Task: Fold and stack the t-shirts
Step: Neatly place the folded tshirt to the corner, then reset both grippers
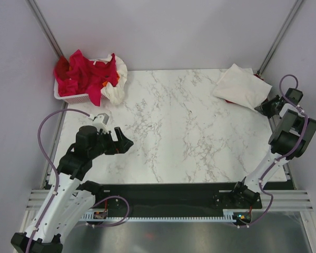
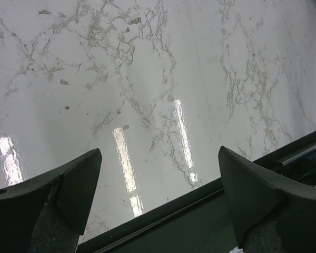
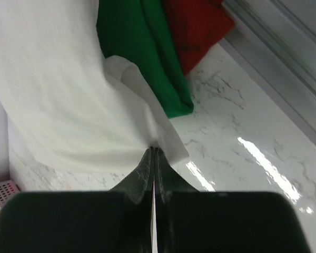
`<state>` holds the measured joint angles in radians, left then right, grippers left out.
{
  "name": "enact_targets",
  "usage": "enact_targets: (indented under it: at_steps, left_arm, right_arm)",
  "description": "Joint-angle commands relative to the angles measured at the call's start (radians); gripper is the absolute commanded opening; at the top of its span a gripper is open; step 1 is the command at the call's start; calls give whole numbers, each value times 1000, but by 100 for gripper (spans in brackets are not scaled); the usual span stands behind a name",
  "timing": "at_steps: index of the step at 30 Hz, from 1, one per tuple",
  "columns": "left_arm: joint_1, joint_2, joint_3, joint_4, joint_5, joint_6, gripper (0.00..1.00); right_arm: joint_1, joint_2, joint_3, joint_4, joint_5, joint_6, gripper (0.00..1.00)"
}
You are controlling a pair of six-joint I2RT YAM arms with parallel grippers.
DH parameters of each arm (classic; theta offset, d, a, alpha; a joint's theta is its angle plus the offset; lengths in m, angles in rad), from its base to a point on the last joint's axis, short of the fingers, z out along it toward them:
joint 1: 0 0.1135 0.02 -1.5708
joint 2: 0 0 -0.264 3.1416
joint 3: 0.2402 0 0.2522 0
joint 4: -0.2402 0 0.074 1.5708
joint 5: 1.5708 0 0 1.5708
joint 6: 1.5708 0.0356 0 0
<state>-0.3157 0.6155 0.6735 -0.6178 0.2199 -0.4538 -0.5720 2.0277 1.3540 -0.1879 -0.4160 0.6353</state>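
A folded white t-shirt point(image 1: 241, 85) lies on top of the stack at the table's far right corner. In the right wrist view the white t-shirt point(image 3: 63, 100) covers a green t-shirt point(image 3: 147, 47) and a red t-shirt point(image 3: 197, 29). My right gripper point(image 3: 154, 150) is shut on the near edge of the white t-shirt; it shows in the top view point(image 1: 267, 108) beside the stack. My left gripper point(image 1: 127, 143) is open and empty above bare marble at the left; its fingers point(image 2: 76, 182) stand wide apart.
A white plastic basket point(image 1: 73, 96) at the far left corner holds crumpled red t-shirts point(image 1: 87, 74) and a white one point(image 1: 116, 87) hanging over its side. The table's black front rail point(image 2: 189, 211) runs along the near edge. Grey walls enclose the table.
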Motion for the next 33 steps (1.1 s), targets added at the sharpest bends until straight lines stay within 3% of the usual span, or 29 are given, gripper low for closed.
enact_targets:
  at_steps: [1,4,7,8,11,16,21,26,28,30,31,33]
  left_arm:
    - [4,1,11,35,16,4,100]
    - [6,6,11,35,12,3,100]
    - [6,12,12,35,1,3,100]
    - [7,13,12,33,-2,3,100]
    - [7,23,12,36,-13,1,100]
    - [7,-25,14,68,-47,53,100]
    - [7,-108,-26,213,173,81,100]
    - [7,-112,6,230,81,-32,100]
    - [7,-131,-11,291,96,-63,100]
    - [7,-178,-104,407,281,-27,100]
    - [7,-190,-188,587,397,-89,100]
    - [7,-201,-222,658,334,-172,100]
  right_arm:
    - [-19,-153,28,-79,123,-64,0]
    - [-12,-321,86,-179,201,-112,10]
    - [7,-432,145,-258,279,-146,46]
    - [18,-507,149,-272,286,-158,66]
    - [82,-631,137,-272,281,-181,85]
    - [304,-776,-2,-202,191,-180,94]
    - [550,-821,-220,-32,68,-140,98]
    - [793,-831,-343,-16,115,-154,98]
    - [854,-848,-397,2,148,-151,98]
    - [876,-857,-441,16,146,-145,98]
    - [892,-863,-452,24,144,-144,98]
    - [908,-876,-480,25,144,-148,98]
